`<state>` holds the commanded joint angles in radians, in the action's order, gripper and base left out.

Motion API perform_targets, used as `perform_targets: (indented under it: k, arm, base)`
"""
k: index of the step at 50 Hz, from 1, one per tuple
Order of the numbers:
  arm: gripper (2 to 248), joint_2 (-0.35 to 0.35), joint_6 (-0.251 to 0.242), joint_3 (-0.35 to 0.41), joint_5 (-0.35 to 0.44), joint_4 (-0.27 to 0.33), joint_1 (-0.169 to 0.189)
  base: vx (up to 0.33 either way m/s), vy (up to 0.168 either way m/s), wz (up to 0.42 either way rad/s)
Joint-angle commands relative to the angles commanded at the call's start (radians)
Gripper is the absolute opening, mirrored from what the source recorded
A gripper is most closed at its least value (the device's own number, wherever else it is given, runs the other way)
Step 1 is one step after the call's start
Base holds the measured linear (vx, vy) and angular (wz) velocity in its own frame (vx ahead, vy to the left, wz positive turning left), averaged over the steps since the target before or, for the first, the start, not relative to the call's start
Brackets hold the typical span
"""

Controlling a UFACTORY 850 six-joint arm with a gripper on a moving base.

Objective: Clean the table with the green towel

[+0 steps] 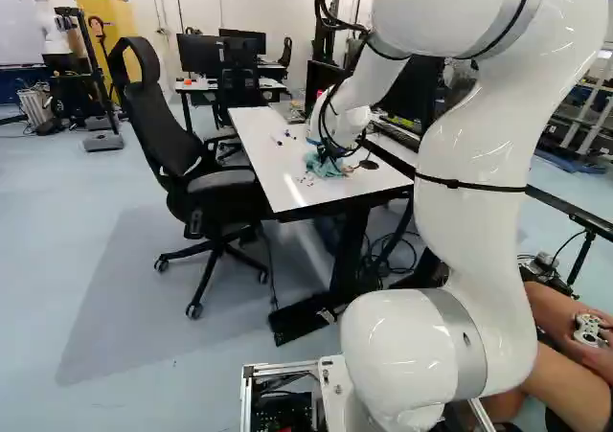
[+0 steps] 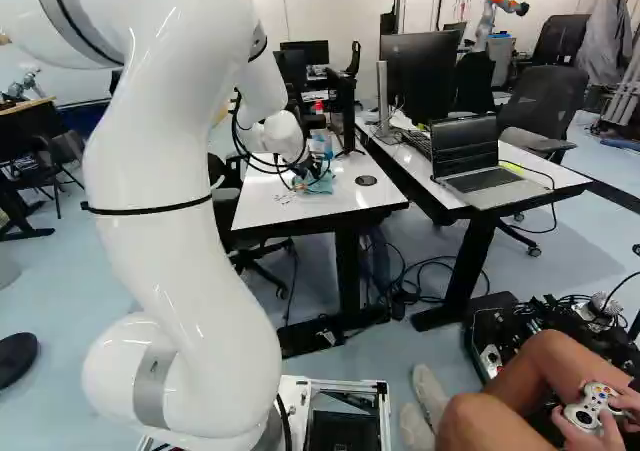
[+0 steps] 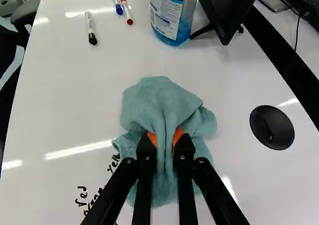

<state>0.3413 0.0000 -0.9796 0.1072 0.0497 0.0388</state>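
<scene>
Low over the white table [image 1: 263, 145], the gripper [image 1: 330, 152] is at the end of my arm. The wrist view has the gripper [image 3: 165, 137] shut on a bunched fold of the green towel [image 3: 158, 103], with cloth pinched between its orange pads. The towel's lower folds spread over the tabletop ahead of and under the fingers. Black handwriting [image 3: 92, 200] shows beside the towel on the table, partly covered by cloth and a finger.
Beyond the towel are a blue liquid bottle [image 3: 172, 15], several markers [image 3: 90, 28] and a monitor [image 3: 227, 8]. A round black disc [image 3: 271, 127] lies beside the towel. An office chair [image 1: 182, 154] stands along the table. A laptop [image 2: 480, 161] sits on the neighbouring desk.
</scene>
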Motion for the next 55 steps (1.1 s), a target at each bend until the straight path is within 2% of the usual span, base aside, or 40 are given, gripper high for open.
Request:
perform_targets:
  k: [40, 55]
  arm:
    - [50, 0.000, 0.000, 0.000, -0.021, 0.000, -0.001]
    - [50, -0.001, 0.000, 0.001, -0.021, 0.000, -0.029]
  base:
    - [0.000, 0.000, 0.000]
    - [0.000, 0.000, 0.000]
